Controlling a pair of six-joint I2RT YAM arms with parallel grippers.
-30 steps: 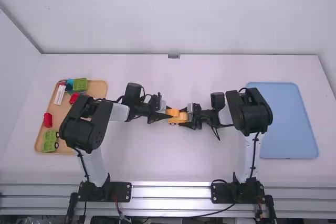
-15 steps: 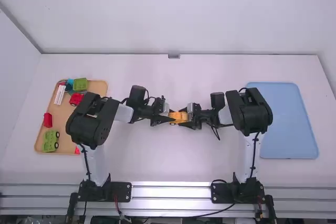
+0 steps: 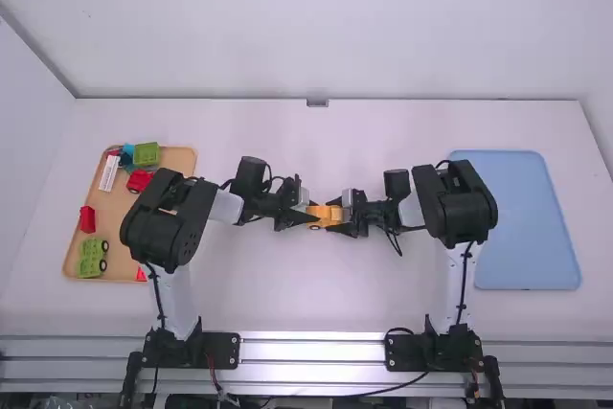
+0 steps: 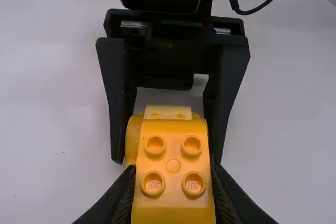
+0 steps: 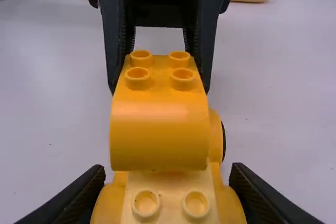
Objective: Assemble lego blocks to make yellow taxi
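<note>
Left hand (image 3: 311, 214) was closed around the curved orange block (image 5: 159, 137), one finger on each side, studs up. Right hand (image 3: 338, 216) was closed on both sides of the orange car base (image 5: 110, 203), fingers only as far apart as the base's width. Block and base were up against each other between the two hands, over the middle of the desk (image 3: 306, 299), well apart from its left and right edges. Couldn't tell if the studs were fully seated.

Tan tray (image 3: 179, 157) lay near the desk's left edge: green block (image 3: 147, 153) by its far edge, white piece (image 3: 109, 173) near its far left corner, red block (image 3: 87, 219) along its left edge, green wheeled piece (image 3: 91, 258) at its near left corner. Blue tray (image 3: 517, 222) lay near the desk's right edge.
</note>
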